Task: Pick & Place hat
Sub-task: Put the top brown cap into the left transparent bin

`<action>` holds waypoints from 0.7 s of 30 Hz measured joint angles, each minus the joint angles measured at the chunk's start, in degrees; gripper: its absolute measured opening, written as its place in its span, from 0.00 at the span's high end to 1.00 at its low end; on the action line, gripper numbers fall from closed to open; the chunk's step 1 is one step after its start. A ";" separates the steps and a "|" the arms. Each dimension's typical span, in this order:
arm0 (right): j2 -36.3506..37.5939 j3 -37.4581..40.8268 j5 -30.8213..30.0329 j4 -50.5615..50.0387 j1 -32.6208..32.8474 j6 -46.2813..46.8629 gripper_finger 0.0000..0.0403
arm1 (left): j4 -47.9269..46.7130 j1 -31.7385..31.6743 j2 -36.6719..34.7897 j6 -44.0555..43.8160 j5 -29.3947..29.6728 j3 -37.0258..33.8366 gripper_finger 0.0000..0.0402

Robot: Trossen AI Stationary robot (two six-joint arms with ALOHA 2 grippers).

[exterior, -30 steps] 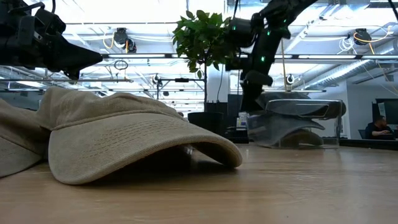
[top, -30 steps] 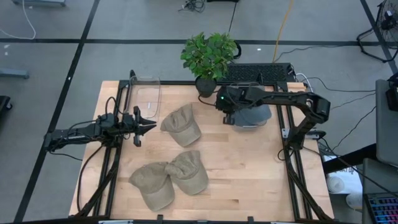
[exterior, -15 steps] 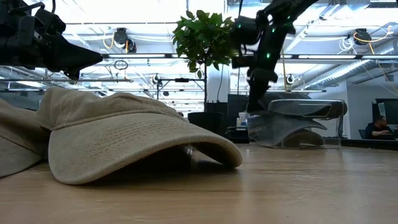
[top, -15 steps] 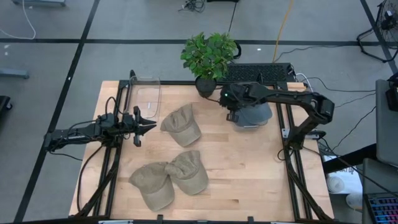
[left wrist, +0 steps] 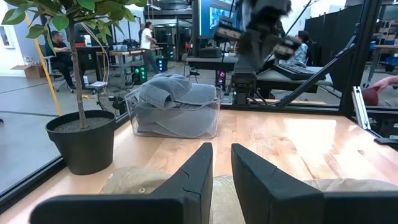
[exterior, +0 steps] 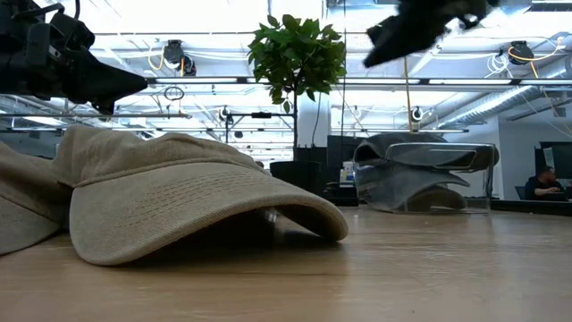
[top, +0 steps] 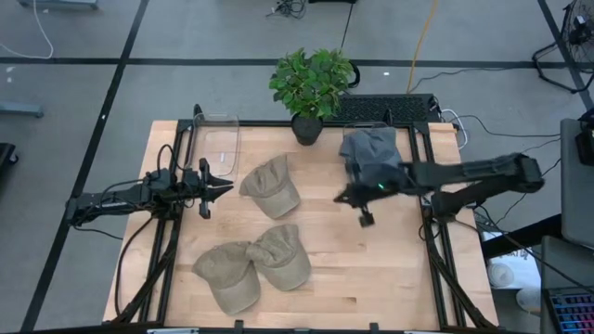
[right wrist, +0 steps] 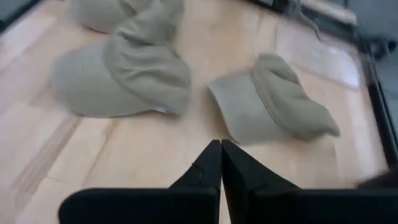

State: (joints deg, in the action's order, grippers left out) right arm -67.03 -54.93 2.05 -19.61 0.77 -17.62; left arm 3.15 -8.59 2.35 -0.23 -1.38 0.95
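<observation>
A grey hat (top: 369,153) lies in a clear bin (left wrist: 176,118) at the table's far right. One tan hat (top: 272,185) lies on the wood at mid table, and two more overlap (top: 252,265) near the front edge. My right gripper (top: 341,198) is shut and empty. It hovers above the table just in front of the bin, slanting down toward the tan hats (right wrist: 273,106). My left gripper (top: 221,186) waits level at the left with its fingers (left wrist: 202,163) a little apart, pointing at the middle tan hat.
An empty clear bin (top: 221,139) stands at the far left. A potted plant (top: 311,85) stands at the far edge, with a black device (top: 385,108) behind the right bin. Bare wood (top: 390,269) shows at the front right. People sit in the room beyond.
My right gripper has swung away from the bin with the grey hat, rising and moving toward the table's near edge. It has tipped from pointing steeply down to a shallower slant and has stayed shut. The grey hat stays in the bin.
</observation>
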 joint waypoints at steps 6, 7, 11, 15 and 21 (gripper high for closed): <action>15.24 19.59 -2.48 14.11 -0.77 2.86 1.00 | 0.07 -0.01 -0.02 0.00 0.00 0.00 0.83; 18.23 21.95 -3.04 14.59 -1.76 3.30 1.00 | 0.02 -0.01 -0.02 0.00 0.01 0.00 0.83; 31.27 29.12 -1.46 15.57 -5.60 4.44 1.00 | 0.04 -0.01 -0.02 0.00 0.01 0.00 0.83; 42.70 35.32 3.78 17.47 -9.93 7.80 1.00 | 0.03 -0.01 -0.02 0.00 0.02 0.00 0.83; 52.73 43.86 5.39 24.15 -14.46 12.93 1.00 | 0.05 -0.01 -0.01 0.00 0.00 0.00 0.83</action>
State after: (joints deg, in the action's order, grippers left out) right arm -14.30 -11.07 7.44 4.54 -13.68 -4.69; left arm 3.19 -8.60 2.33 -0.23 -1.39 0.95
